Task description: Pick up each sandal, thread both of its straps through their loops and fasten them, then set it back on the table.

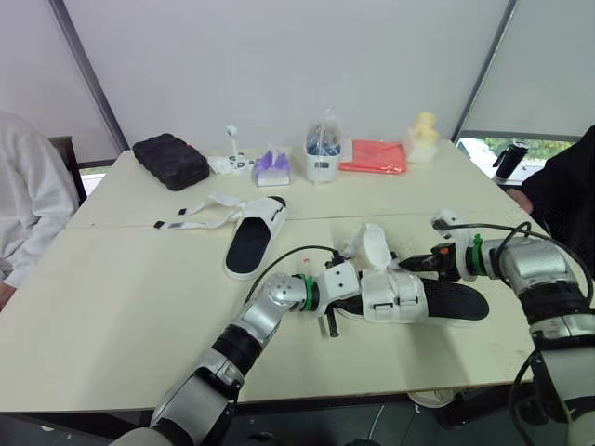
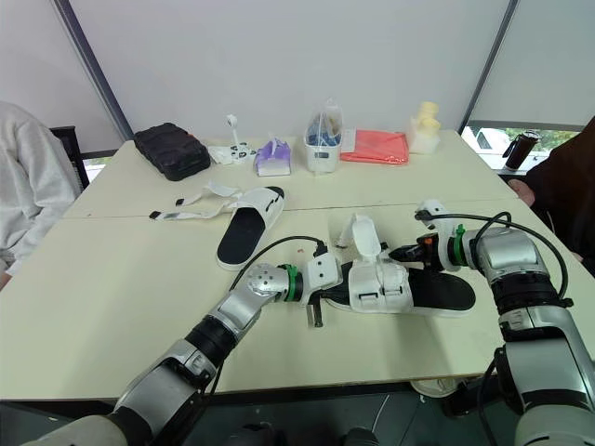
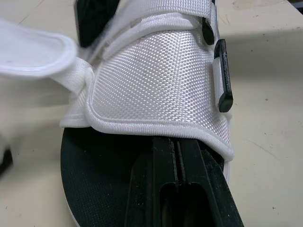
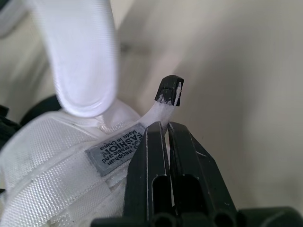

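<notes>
Sandal work looks to be in its early half. The near sandal [image 1: 395, 295] lies flat on the tabletop [image 1: 121, 297] between the two tools. The left tool [image 3: 176, 142] has its fingers pressed together, lying along the black footbed with the tips at the hem of the white upper. Whether they nip any fabric I cannot tell. The right tool [image 4: 164, 126] is pinching the thin strap [image 4: 163, 108] just behind its black end, which juts out past the fingertips. A wide flap [image 4: 85, 56] stands up loose just beside that tool, not pressed down.

By my reading, this sandal is mid-threading: the pinched strap has been fed through its loop and folded back but has yet to be fastened, and the flap closed. The far sandal [image 1: 251, 243] sits well beyond the left tool, its loose straps [image 1: 200, 218] splayed on the tabletop. It looks untouched, so both its straps remain to do.
</notes>
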